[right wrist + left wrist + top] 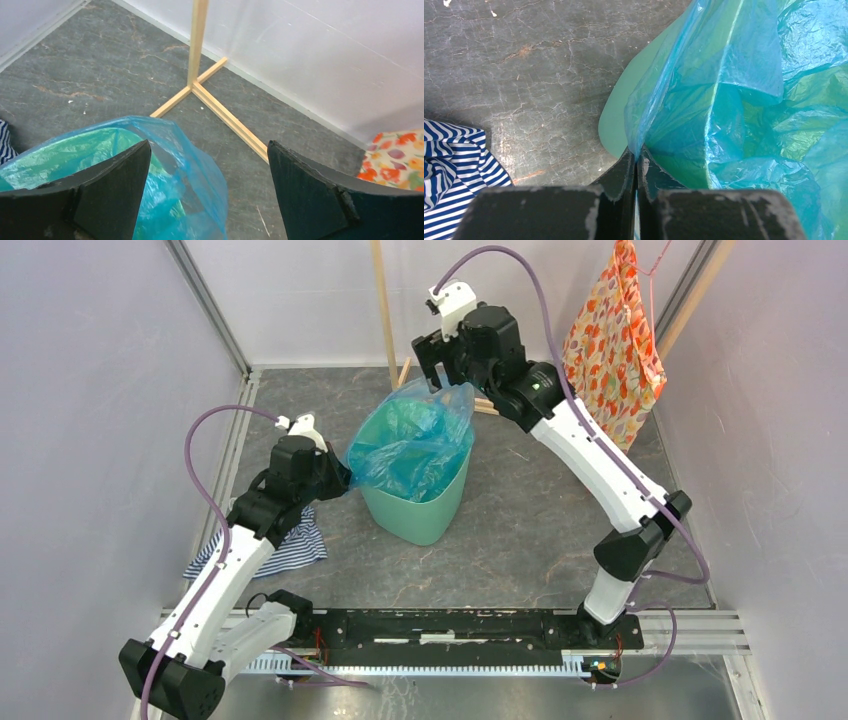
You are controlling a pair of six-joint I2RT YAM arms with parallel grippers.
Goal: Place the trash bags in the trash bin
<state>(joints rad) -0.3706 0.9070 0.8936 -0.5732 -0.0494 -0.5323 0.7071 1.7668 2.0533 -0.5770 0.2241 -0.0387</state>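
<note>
Currently my left gripper [636,162] pinches the thin, limp, slippery-looking trash bag [415,440] at its edge by the rim of the trash bin [425,515], mostly stuffed inside, while my right gripper [208,147] hangs open above the far edge, where I'd grab bunched film.

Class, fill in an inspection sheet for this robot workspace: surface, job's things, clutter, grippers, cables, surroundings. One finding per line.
Surface: grey stone-look table, scuffed.
Job's things: blue trash bag bunched in the green trash bin, with parts spilling over the rim.
Clutter: striped cloth beside the left arm; floral fabric hanging at the back right; wooden stand.
Grippers: left gripper shut on the bag's edge outside the rim; right gripper open above the bag's far edge.
Cables: purple cable looping along each arm.
Surroundings: white walls on three sides.
</note>
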